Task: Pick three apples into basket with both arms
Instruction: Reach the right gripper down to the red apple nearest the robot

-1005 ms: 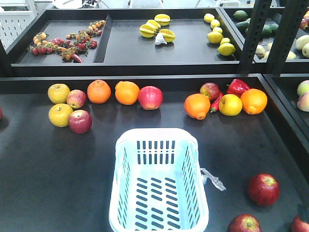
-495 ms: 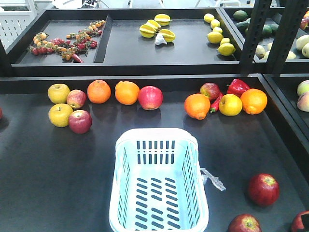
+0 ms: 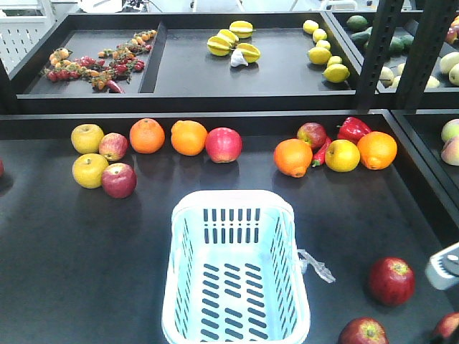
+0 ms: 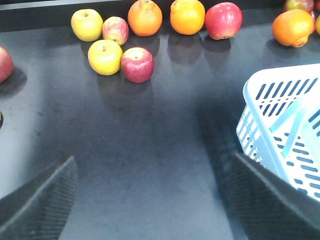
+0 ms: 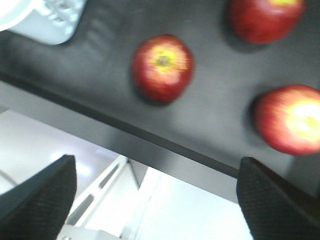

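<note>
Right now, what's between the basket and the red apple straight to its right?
A clear plastic scrap tied to the basket, then bare table up to the apple. The front view shows it.

Front view: near apple (image 3: 362, 332) cut by btm edge. Corner apple (image 3: 447, 326) barely in frame at btm right. Pale grey block (image 3: 445, 266) cut by right edge.
L wrist: basket (image 4: 280, 125) cut by right edge. L gripper (image 4: 160, 210) shows only fingertips, in btm corners.
R wrist: all blurred. Top apple (image 5: 265, 17) cut by top edge.
</note>
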You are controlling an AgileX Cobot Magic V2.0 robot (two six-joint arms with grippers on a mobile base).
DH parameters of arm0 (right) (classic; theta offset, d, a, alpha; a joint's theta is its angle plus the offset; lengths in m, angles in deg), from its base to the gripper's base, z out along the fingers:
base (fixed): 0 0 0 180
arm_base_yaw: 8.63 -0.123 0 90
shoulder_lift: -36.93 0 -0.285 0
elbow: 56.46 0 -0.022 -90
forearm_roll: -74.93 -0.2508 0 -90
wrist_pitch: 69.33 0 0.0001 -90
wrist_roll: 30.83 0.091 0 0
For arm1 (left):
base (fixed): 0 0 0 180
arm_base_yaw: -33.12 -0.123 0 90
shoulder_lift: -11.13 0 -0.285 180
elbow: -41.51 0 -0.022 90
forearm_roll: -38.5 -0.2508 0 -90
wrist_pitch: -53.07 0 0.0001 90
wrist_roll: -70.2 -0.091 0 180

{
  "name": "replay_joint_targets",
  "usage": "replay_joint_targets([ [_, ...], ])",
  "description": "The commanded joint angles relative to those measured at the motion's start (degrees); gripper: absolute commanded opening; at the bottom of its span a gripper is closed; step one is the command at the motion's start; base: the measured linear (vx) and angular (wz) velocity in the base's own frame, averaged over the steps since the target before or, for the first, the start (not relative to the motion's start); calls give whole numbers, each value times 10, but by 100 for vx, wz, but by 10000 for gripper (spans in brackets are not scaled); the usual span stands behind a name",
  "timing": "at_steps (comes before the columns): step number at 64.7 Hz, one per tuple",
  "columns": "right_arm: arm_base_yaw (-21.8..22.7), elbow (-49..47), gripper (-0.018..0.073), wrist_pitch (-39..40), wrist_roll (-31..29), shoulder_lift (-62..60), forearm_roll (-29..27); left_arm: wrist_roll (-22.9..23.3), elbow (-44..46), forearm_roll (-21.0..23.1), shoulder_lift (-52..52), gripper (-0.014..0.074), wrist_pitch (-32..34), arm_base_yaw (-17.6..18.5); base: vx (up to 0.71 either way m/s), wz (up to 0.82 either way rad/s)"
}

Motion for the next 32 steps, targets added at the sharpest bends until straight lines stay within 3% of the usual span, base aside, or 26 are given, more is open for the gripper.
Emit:
replay_joint_targets([
  [1, 1, -18, 622, 35, -47, 39, -41, 6, 15, 4, -1, 590, 34, -1, 0, 0],
  [32, 0, -18, 602, 159, -60, 220, -42, 6, 15, 4, -1, 590, 34, -1, 0, 0],
])
